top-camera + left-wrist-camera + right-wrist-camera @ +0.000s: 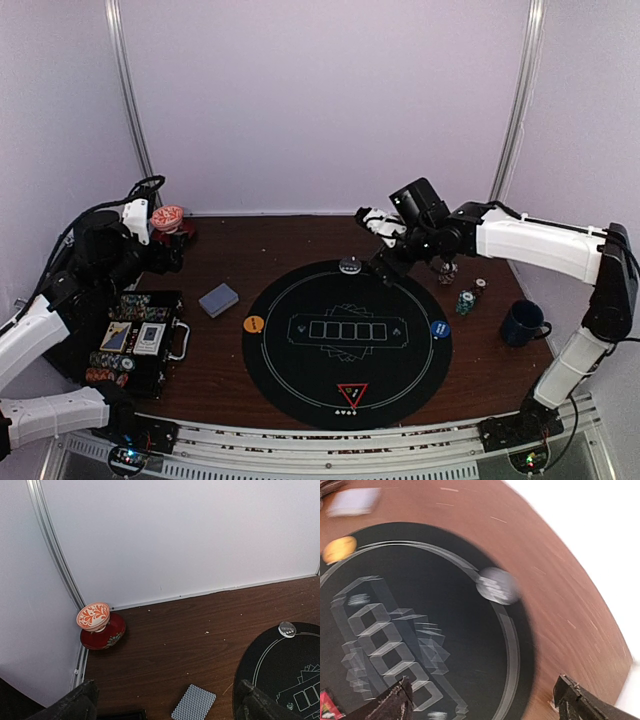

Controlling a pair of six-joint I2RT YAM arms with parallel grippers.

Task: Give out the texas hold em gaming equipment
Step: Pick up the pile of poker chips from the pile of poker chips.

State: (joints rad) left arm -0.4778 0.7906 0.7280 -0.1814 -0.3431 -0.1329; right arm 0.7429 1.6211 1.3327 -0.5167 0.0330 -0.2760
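**Both end effectors spread wide and empty over the poker layout**

Top view: the right end effector [385,245] hangs over the 12 o'clock rim of the round black mat [290,385], jaws wide apart and holding nothing. The pale round button [349,266] lies on that rim, just beside it at 8 o'clock. Around the mat sit the orange button [254,324] at 9 o'clock, the blue button [440,328] at 3 and the red triangle marker [352,393] at 6. Chip stacks [465,300] stand on the bare desk [250,250] off the mat at 2 o'clock, between the mat and the dark blue mug [522,323]. The left end effector [168,258], likewise spread and empty, is near the desk's 10 o'clock corner. The card deck [218,299] lies apart from it at 4 o'clock, between the black case [160,372] and the mat. Open wood runs along the back wall.

Left wrist view: its two fingers [75,705] fill the lower corners with a wide gap. The card deck lies on the desk low in that gap, nearer the right finger and touching neither. The red-and-white cup [93,616] on its saucer [107,636] sits at 10 o'clock against the wall corner. Bare wood separates it from the mat edge at 3 o'clock.

Right wrist view, blurred: its fingers [395,702] are wide apart with nothing between. The pale round button lies at 12 o'clock on the mat's ring line, well clear of both. A strip of wood runs beyond the mat to the wall at 2 o'clock.
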